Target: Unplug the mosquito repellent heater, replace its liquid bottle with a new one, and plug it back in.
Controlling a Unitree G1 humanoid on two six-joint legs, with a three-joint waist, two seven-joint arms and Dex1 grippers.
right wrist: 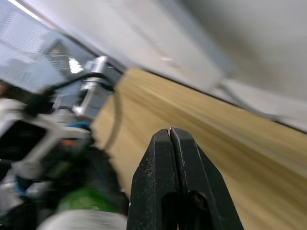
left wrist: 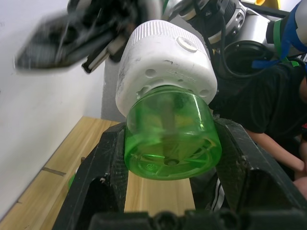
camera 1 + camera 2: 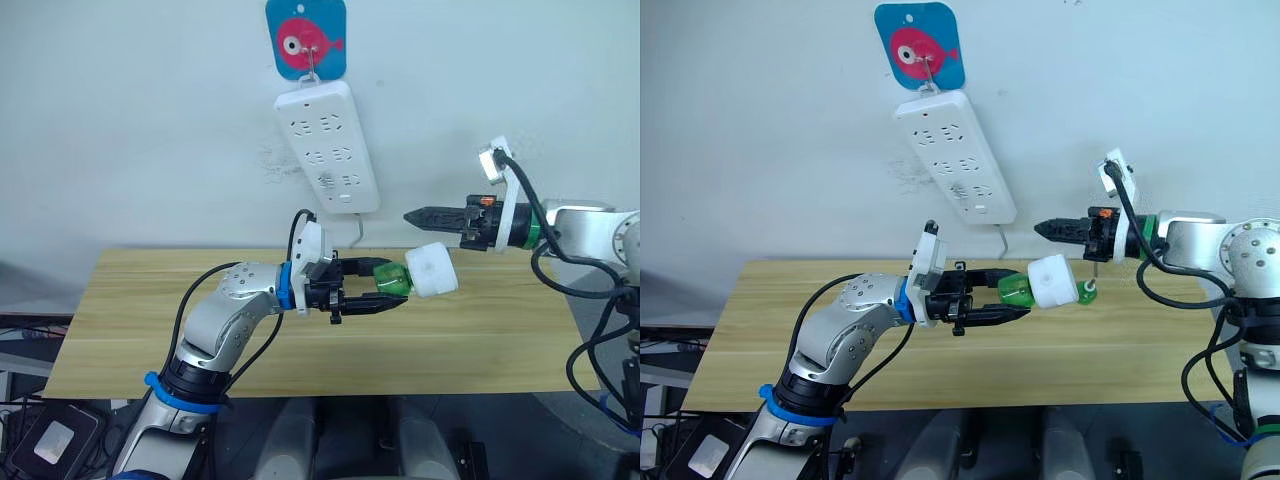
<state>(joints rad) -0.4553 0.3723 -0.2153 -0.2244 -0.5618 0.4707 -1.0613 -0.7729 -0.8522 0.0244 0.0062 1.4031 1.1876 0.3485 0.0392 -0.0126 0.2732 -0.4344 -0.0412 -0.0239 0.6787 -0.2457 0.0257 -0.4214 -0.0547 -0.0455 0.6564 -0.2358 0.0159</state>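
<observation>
A white wall is seen behind a wooden bench (image 3: 500, 340), and a white power strip (image 3: 328, 148) hangs on it under a fish hook plate (image 3: 306, 38). Above the middle of the bench, the left gripper (image 3: 385, 288) is clamped on the green liquid bottle (image 3: 393, 279), with the mosquito repellent heater (image 3: 431, 270) attached to it. A second small green bottle (image 3: 1086, 291) lies on the bench behind. To the right, the right gripper (image 3: 411, 215) is held closed and empty, near the heater. The heater should probably be gripped firmly and turned while the bottle is kept steady.

Bright, even light (soft shadows); right wrist view heavily motion-blurred.
</observation>
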